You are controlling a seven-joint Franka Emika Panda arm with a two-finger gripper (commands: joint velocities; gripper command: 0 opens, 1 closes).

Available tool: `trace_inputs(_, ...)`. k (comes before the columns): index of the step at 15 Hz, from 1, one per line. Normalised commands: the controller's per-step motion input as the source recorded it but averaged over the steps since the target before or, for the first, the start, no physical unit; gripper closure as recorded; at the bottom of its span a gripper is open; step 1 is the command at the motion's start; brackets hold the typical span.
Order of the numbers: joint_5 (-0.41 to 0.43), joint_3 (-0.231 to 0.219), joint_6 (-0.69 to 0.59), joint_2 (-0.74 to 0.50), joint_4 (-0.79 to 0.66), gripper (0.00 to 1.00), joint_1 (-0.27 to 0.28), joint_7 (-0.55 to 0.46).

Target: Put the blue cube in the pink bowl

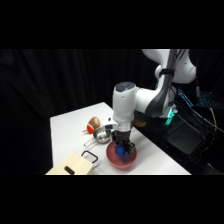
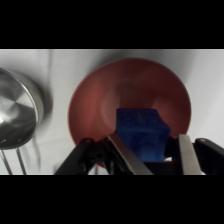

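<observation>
The blue cube [image 2: 142, 132] sits between my gripper's [image 2: 147, 140] two fingers, low over the inside of the pink bowl [image 2: 95, 105]. The gripper is shut on the cube, with the metal fingers [image 2: 187, 152] on either side of it. From the side, the gripper [image 1: 121, 149] reaches down into the pink bowl [image 1: 123, 160] near the table's front edge, and the blue cube [image 1: 120, 148] shows inside the bowl's rim. Whether the cube touches the bowl's floor I cannot tell.
A shiny metal bowl [image 1: 102, 135] [image 2: 15, 115] stands close beside the pink bowl. Behind it is an orange and green object [image 1: 93, 125]. A pale wooden block [image 1: 72, 165] with a black handle [image 1: 90, 156] lies at the front left. The table's right edge [image 1: 160, 150] drops to dark cables.
</observation>
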Motion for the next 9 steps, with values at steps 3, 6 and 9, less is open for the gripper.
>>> trace_inputs(3,0.005,-0.09,-0.02,0.02,0.13,0.0,0.046,-0.07)
trace_inputs(6,0.003,-0.075,-0.16,-0.15,0.07,0.0,0.044,-0.06)
trace_inputs(9,0.005,-0.048,-0.31,-0.34,0.0,0.0,0.046,-0.04)
